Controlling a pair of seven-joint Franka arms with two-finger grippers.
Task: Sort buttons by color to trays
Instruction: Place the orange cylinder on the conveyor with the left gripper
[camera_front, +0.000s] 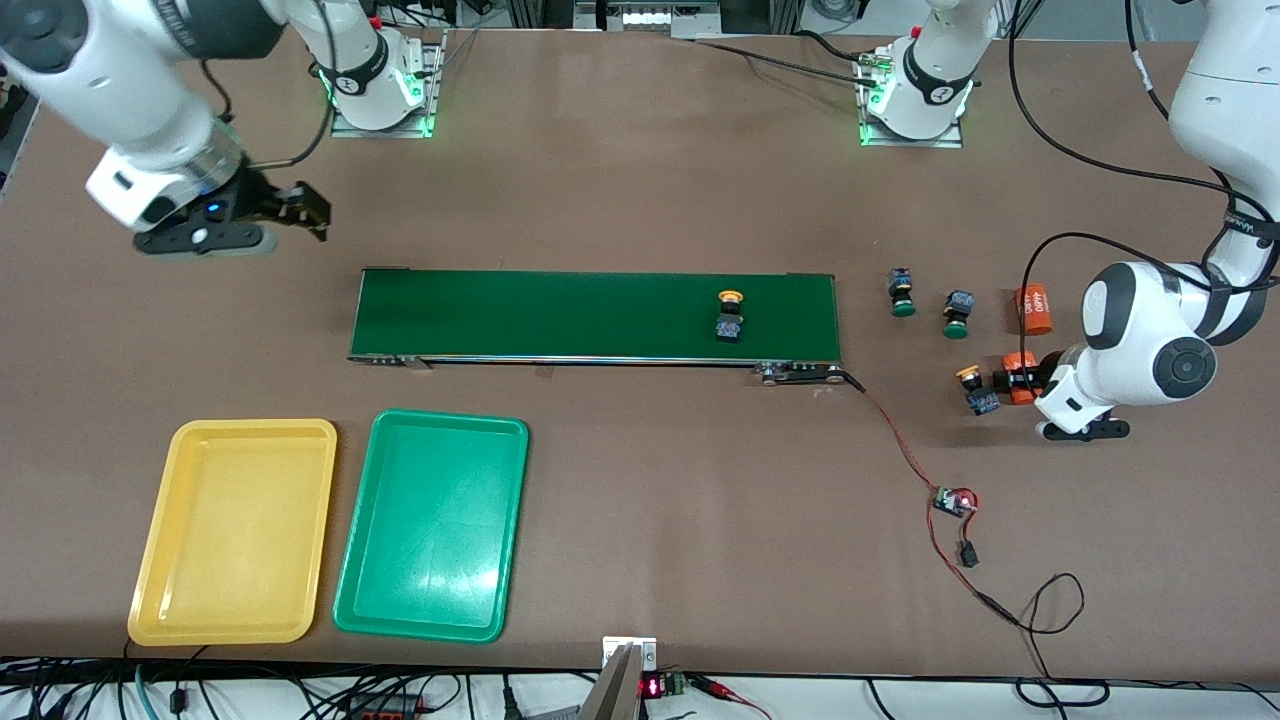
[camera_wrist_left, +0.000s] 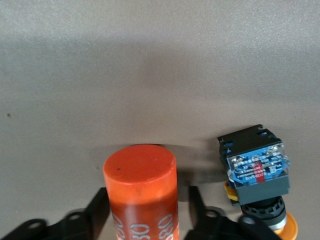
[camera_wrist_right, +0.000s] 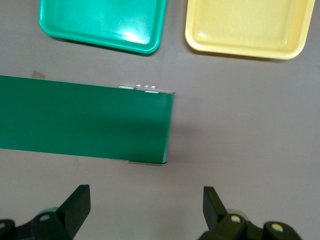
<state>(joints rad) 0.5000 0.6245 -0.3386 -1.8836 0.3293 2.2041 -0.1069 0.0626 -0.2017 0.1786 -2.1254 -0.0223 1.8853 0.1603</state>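
Counting for you now: four buttons, two trays, two orange cylinders, one belt. One yellow-capped button (camera_front: 731, 315) lies on the conveyor belt (camera_front: 560, 315), toward the left arm's end of it. Two green-capped buttons sit on the table past that end of the belt: the first green button (camera_front: 901, 293) just off the belt, the second green button (camera_front: 957, 314) beside it and slightly nearer the front camera. The second yellow-capped button (camera_front: 976, 388) rests nearer the camera again, right beside your left gripper (camera_front: 1022, 379).

That left gripper is down at table level, its fingers (camera_wrist_left: 97, 210) spread to either side of an orange cylinder (camera_wrist_left: 141, 192) printed with white digits; you can see gaps between pads and cylinder, so it is straddling, not clamping. The other orange cylinder (camera_front: 1036, 310) lies apart, farther from the camera.

Your right gripper (camera_front: 305, 212) hangs over bare table by the right arm's end of the belt, fingers (camera_wrist_right: 75, 205) wide apart and holding nothing.

Both trays sit side by side, nearer the camera than the belt: the yellow tray (camera_front: 155, 560) outermost, the green tray (camera_front: 500, 560) next to it. No buttons in either.
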